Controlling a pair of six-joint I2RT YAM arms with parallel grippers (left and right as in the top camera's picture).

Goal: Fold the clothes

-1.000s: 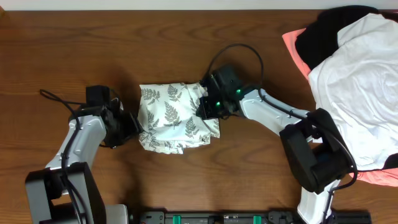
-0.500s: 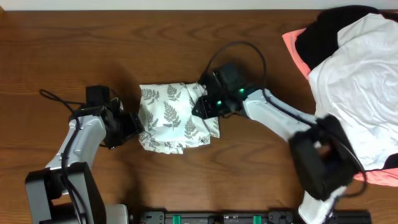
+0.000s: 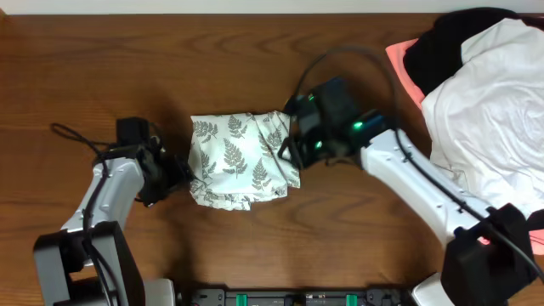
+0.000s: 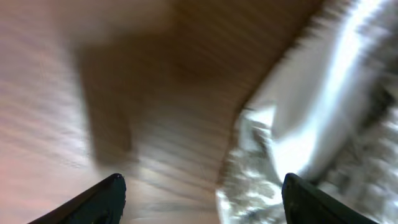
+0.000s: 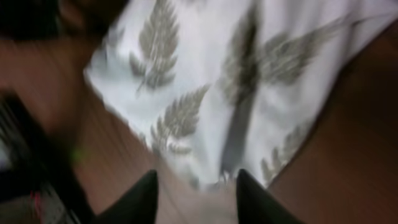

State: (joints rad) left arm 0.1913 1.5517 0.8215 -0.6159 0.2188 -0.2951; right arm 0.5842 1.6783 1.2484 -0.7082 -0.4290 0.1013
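Note:
The clothes [image 3: 240,161], white with grey-green fern leaves, lie folded into a rough square at the middle of the wooden table [image 3: 255,68]. My left gripper [image 3: 180,175] sits low at the cloth's left edge. In the left wrist view the left gripper [image 4: 202,200] is wide open, with bare wood between the fingers and the crumpled cloth edge [image 4: 292,130] toward the right finger. My right gripper [image 3: 289,150] hovers over the cloth's right edge. The right wrist view shows the right gripper [image 5: 196,199] open, holding nothing, with the fern cloth [image 5: 236,74] just ahead of the tips.
A pile of other garments fills the table's right end: plain white [image 3: 493,127] on top, black [image 3: 442,42] behind it, coral-pink [image 3: 398,58] beneath. A black cable [image 3: 340,55] loops above the right arm. The table's far edge [image 3: 255,12] runs along the top.
The right gripper has opened, let go of the cloth's right edge and drawn back to the right and upward. The left gripper has opened wider in place.

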